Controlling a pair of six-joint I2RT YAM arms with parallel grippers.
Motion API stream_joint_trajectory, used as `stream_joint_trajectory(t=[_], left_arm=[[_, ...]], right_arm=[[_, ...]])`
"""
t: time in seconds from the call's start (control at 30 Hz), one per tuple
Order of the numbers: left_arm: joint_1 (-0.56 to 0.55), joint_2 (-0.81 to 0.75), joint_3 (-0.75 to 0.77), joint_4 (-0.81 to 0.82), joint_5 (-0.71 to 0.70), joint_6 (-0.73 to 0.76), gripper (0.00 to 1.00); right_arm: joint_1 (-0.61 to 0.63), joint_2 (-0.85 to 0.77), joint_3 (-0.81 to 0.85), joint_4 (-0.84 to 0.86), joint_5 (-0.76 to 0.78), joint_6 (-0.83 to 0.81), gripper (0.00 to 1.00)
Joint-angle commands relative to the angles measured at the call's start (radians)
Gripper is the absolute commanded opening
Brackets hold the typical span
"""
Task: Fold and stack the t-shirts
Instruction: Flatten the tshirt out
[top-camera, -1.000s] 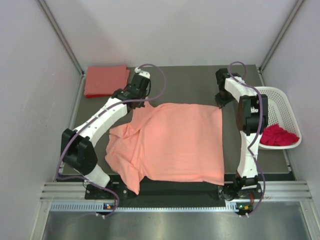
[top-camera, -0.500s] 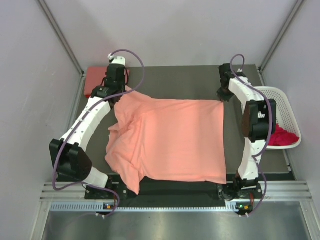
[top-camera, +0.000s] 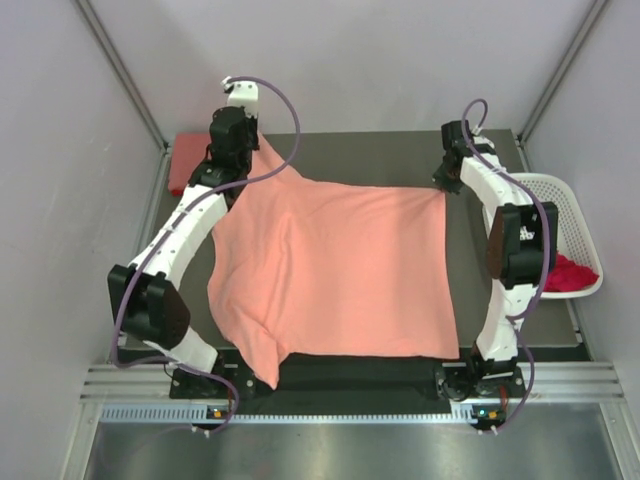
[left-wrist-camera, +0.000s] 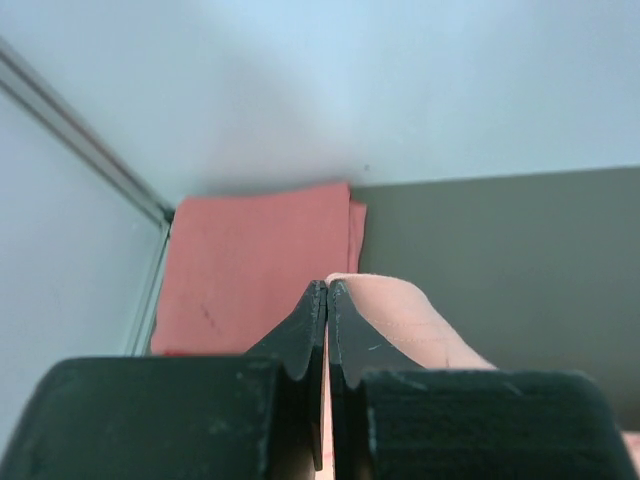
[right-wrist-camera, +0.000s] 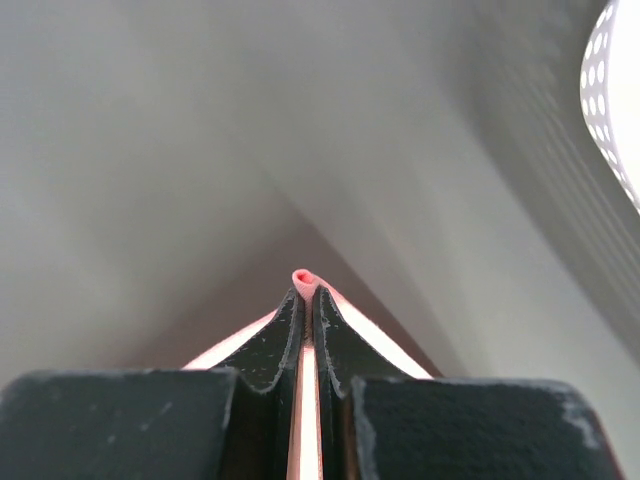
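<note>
Left gripper (left-wrist-camera: 327, 287) and right gripper (right-wrist-camera: 305, 288) are each pinching 1 far corner of the pink tee (top-camera: 340, 270), spread across the table (top-camera: 380, 160); coral tee (top-camera: 188, 165) is lying folded far left, magenta tee (top-camera: 568, 275) in the basket (top-camera: 558, 192)

salmon tee (top-camera: 340, 270) — matt cloth, basket (top-camera: 572, 215) — plastic

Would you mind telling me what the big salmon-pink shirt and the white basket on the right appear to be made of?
The salmon-pink t-shirt looks like soft, matte fabric, probably cotton: it drapes and creases where its far corners are lifted. The white basket looks like rigid moulded plastic: its wall has regular rows of holes.
</note>
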Motion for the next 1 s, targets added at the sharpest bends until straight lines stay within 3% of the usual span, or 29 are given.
stream_joint_trajectory(t=[0.0, 0.5, 0.73, 0.97], left_arm=[[0.009, 0.047, 0.092, 0.189, 0.017, 0.048, 0.00], [0.024, 0.071, 0.225, 0.258, 0.005, 0.079, 0.00], [0.024, -0.074, 0.248, 0.266, -0.002, 0.080, 0.00], [0.024, -0.306, 0.186, 0.229, 0.053, -0.004, 0.00]], right_arm=[[0.008, -0.070, 0.045, 0.069, 0.023, -0.043, 0.00], [-0.026, -0.185, 0.101, 0.171, 0.061, -0.100, 0.00], [-0.026, -0.335, 0.098, 0.115, 0.081, -0.126, 0.00], [-0.012, -0.634, -0.013, 0.066, 0.123, -0.141, 0.00]])
